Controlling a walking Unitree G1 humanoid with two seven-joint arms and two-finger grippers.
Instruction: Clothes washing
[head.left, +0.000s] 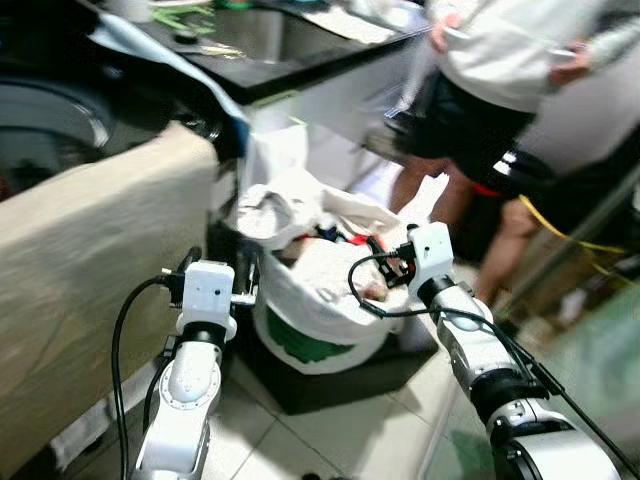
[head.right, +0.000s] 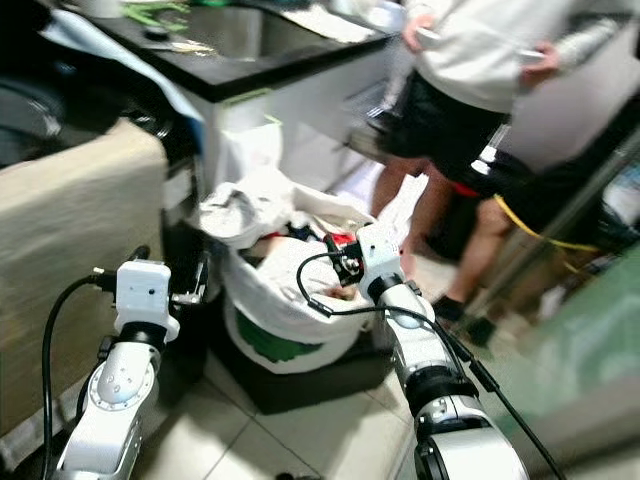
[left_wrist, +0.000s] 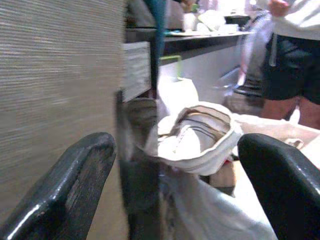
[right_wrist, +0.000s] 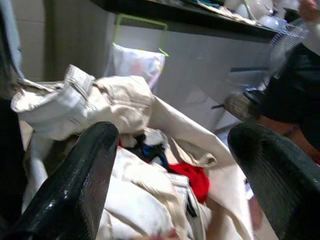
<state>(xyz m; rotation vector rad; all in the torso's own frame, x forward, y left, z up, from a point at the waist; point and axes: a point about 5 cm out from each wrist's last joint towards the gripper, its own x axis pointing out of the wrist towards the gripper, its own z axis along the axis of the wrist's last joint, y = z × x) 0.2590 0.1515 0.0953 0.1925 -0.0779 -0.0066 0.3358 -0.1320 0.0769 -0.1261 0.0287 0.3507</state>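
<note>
A white laundry basket (head.left: 318, 322) with a green band stands on a low dark box, heaped with cream and white clothes (head.left: 322, 262). A cream garment (left_wrist: 200, 142) hangs over its far left rim, and a red piece (right_wrist: 193, 178) lies among the pile. My left gripper (left_wrist: 177, 150) is open beside the basket's left side, close to the beige panel, with nothing between its fingers. Above the basket's right rim my right gripper (right_wrist: 175, 135) is open too, pointing at the clothes and holding nothing.
A beige-fronted washing machine (head.left: 90, 260) with a dark top stands at the left. A black counter (head.left: 280, 55) runs behind the basket. A person in a white top and black shorts (head.left: 500, 90) stands at the back right. Pale tiled floor (head.left: 330, 440) lies in front.
</note>
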